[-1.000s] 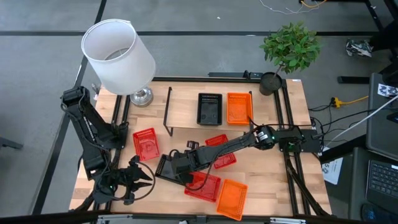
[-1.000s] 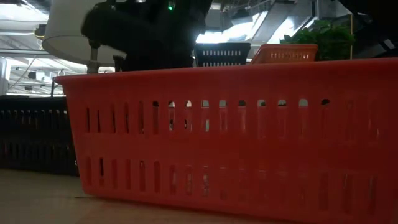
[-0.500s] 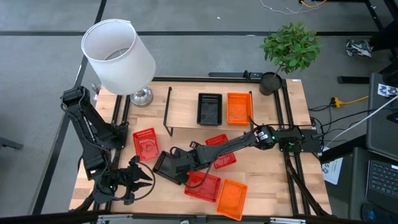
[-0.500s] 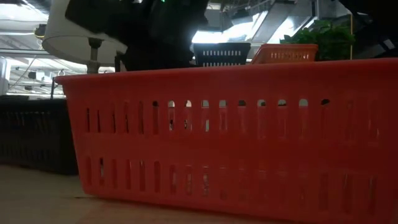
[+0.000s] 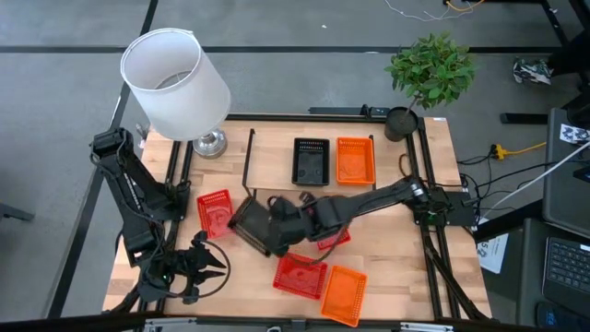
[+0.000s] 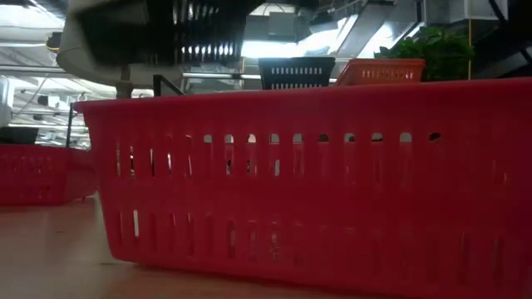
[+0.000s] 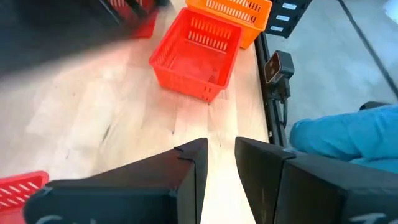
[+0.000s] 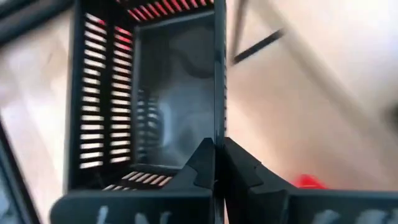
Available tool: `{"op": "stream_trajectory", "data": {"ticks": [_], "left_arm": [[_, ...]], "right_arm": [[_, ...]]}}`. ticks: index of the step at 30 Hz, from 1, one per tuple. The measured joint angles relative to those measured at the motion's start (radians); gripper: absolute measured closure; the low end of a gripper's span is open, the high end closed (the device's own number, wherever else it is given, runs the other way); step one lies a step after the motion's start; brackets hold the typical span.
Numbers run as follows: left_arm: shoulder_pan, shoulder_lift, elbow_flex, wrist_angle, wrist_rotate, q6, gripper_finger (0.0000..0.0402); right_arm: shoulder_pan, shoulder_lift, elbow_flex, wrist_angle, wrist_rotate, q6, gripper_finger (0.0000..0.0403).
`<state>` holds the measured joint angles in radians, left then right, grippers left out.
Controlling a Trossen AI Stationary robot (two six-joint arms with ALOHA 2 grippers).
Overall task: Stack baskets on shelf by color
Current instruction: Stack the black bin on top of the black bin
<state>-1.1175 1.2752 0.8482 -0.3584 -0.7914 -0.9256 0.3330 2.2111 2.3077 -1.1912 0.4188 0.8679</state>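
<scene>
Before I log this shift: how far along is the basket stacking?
Done: a black basket and an orange basket sit on the shelf. In hand: the right gripper is shut on a black basket, lifted off the table. Left: the red baskets and another orange one.

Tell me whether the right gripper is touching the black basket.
Touching. In the right wrist view, the right gripper has its fingers pinched shut on the black basket wall.

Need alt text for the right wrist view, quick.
The right claw is shut on the thin wall of a black basket, seen from close above its open inside. Blurred light-wood tabletop lies beyond.
</scene>
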Motion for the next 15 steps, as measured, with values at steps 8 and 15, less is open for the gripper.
{"op": "stream_trajectory", "data": {"ticks": [8,15], "left_arm": [[0.000,0.000,0.000,0.000,0.000,0.065,0.0327],[0.000,0.000,0.000,0.000,-0.003,0.065,0.0327]], "right_arm": [[-0.009,-0.156,0.004,-0.181,0.246,0.299,0.0399],[-0.030,-0.219,-0.004,-0.372,0.284,0.658,0.0399]]}}
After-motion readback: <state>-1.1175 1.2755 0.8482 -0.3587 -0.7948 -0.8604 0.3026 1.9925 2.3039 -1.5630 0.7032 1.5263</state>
